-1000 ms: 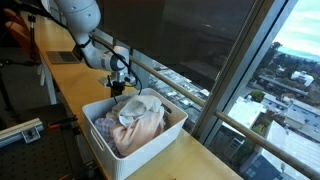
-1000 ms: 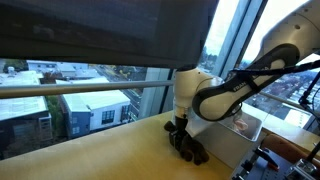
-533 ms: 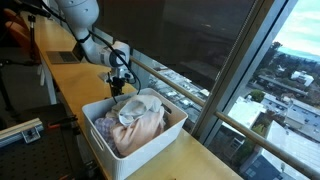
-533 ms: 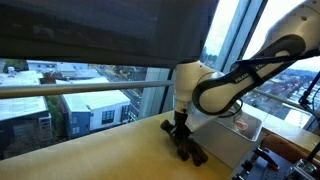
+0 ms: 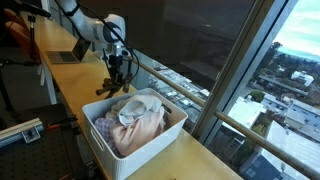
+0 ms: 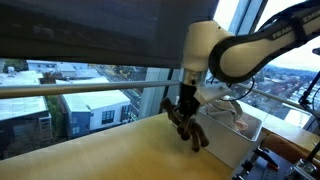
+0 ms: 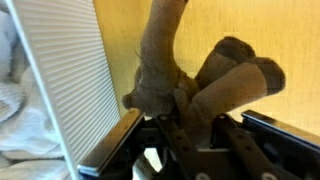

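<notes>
Two jaws of the gripper (image 7: 183, 112) are squeezing a brown soft toy (image 7: 165, 60), and it is hanging from them over the wooden table (image 6: 90, 155). Its legs are dangling down. Right beside it a white basket (image 5: 105, 155) is sitting, holding a pile of clothes (image 5: 135, 120). A big window (image 6: 80, 90) is showing the city behind.

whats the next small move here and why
Probably shift the gripper sideways over the basket: its jaws are shut on the brown plush toy, which seems to hang clear of the table, just beside the basket's rim.
</notes>
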You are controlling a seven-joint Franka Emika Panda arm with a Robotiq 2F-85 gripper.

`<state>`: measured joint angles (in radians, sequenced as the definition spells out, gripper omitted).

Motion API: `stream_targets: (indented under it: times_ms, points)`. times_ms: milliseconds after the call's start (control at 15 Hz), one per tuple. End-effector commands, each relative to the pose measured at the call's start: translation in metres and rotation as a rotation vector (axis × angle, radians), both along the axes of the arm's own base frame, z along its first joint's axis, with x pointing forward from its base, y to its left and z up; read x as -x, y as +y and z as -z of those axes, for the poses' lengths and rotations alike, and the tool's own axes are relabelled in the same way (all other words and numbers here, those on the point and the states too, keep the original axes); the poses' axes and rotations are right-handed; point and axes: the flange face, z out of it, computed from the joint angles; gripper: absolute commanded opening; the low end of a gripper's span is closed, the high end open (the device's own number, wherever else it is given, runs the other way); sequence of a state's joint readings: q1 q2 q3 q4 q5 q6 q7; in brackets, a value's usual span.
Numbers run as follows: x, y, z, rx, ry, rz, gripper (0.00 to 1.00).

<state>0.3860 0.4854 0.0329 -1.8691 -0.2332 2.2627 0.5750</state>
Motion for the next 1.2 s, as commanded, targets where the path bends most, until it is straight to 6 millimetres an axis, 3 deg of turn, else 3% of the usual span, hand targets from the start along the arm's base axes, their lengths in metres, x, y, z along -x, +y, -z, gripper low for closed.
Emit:
stream_targets:
  times_ms: [0, 267, 400, 533, 600, 800, 1133]
  points:
    - [0.009, -0.040, -0.082, 0.015, -0.070, 0.045, 0.04]
    - [0.006, -0.115, -0.157, 0.022, -0.151, 0.141, 0.04]
    - [0.003, -0.152, -0.175, 0.026, -0.179, 0.195, 0.04]
    - [0.000, -0.183, -0.180, 0.025, -0.194, 0.237, 0.04]
    - [-0.002, -0.195, -0.177, 0.022, -0.194, 0.255, 0.04]
    - [-0.008, -0.220, -0.144, 0.013, -0.161, 0.295, 0.04]
    - [-0.022, -0.249, -0.047, -0.025, -0.086, 0.343, 0.04]
